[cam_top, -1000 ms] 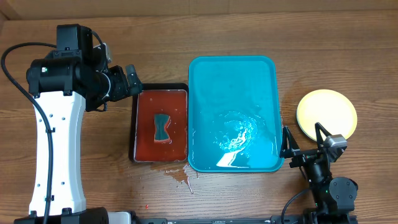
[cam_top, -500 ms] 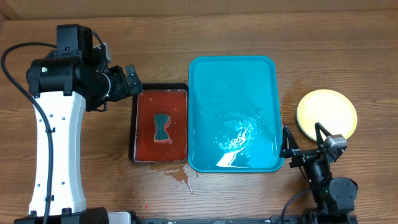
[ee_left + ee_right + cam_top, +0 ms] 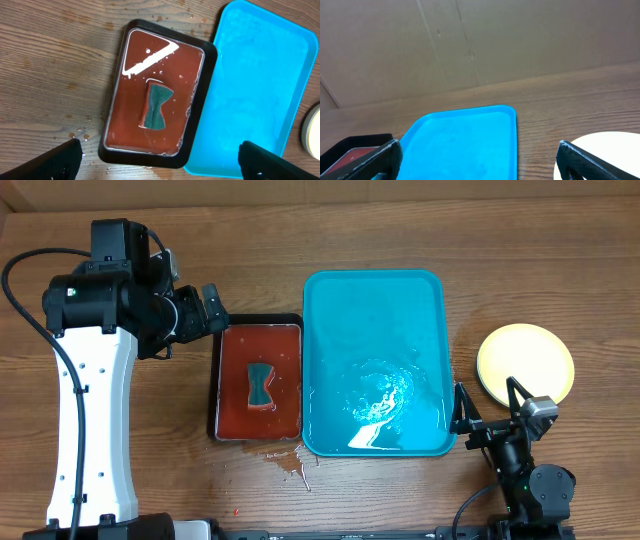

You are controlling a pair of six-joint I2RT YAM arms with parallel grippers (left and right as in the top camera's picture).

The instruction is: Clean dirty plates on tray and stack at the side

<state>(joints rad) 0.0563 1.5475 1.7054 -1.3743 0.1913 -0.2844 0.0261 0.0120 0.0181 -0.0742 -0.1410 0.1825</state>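
Plates (image 3: 525, 364): on table right of tray (image 3: 375, 310), yellow topmost. Tray: wet. Left gripper (image 3: 215, 310), right gripper (image 3: 488, 408): both spread wide, grasping nothing.

A yellow-rimmed plate (image 3: 525, 363) lies flat right of the wet turquoise tray (image 3: 400, 310), not touching.

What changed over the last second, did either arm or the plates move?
Nothing visibly changed. The left gripper and right gripper stay open and empty. The plates remain on the table beside the tray, which holds no plate. The sponge still lies in the black tray with its red liquid.
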